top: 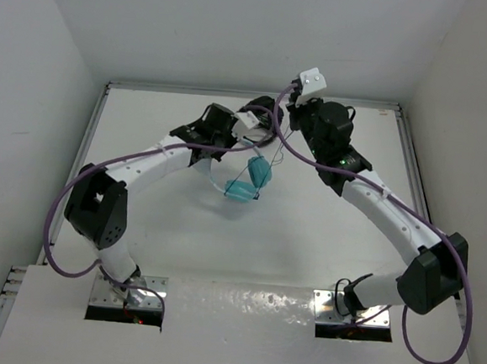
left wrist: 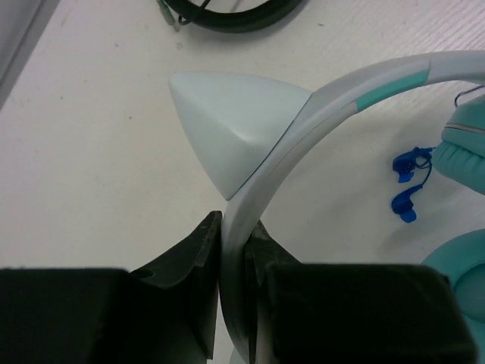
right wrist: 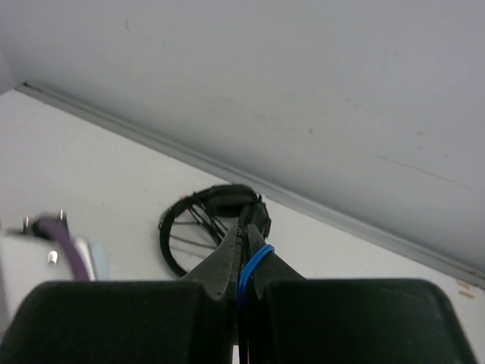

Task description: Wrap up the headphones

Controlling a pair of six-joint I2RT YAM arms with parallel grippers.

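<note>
Headphones (top: 243, 189) in turquoise are pinched at the pale headband (left wrist: 326, 98) by the left hand (left wrist: 233, 231), the blue earbuds' cable (right wrist: 253, 263) by the right hand (right wrist: 243, 246).

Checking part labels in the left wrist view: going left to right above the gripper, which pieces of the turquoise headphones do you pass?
pale pointed ear → teal stripe in the headband → teal ear cup at the right edge.

Teal headphones (top: 247, 185) – pale headband (left wrist: 303, 125) w/ pointed ear, cups side by side; blue earbuds' thin cable (right wrist: 255, 262) leading rearward.
</note>
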